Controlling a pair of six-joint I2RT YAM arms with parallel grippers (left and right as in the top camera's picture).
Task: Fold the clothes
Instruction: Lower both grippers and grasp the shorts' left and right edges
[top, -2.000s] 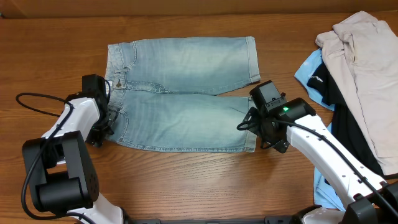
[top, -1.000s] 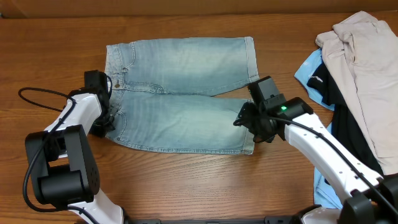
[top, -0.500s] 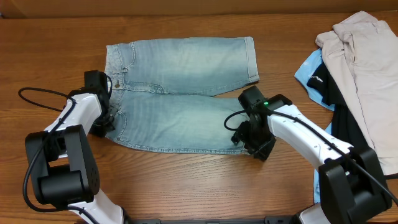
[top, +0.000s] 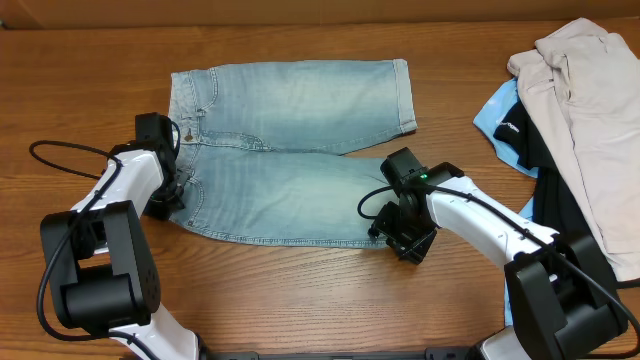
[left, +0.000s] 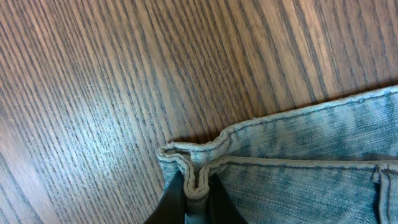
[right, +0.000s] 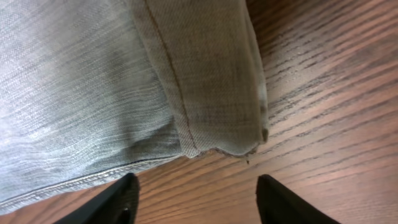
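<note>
Robot lab setup: 2 arms (top: 490, 215) at wood-grain table (top: 300, 300).

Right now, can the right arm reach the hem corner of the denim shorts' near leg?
Probably yes: the right gripper is open just short of that hem corner, with only bare table between.

The shorts (top: 290, 150) are laid flat on the middle of the table (top: 300, 300). The waistband is at the left and the two legs are pointed to the right. One leg is placed at the back and the other at the front. The left gripper (top: 165, 200) is found at the front left corner, and the waistband corner is pinched in it. The right gripper (top: 400, 235) is found at the front right corner, held wide, with the hem just ahead of it. A pile of other clothes (top: 585, 120) is kept at the far right, well apart from the shorts. A cable (top: 60, 160) is looped at the left.
</note>
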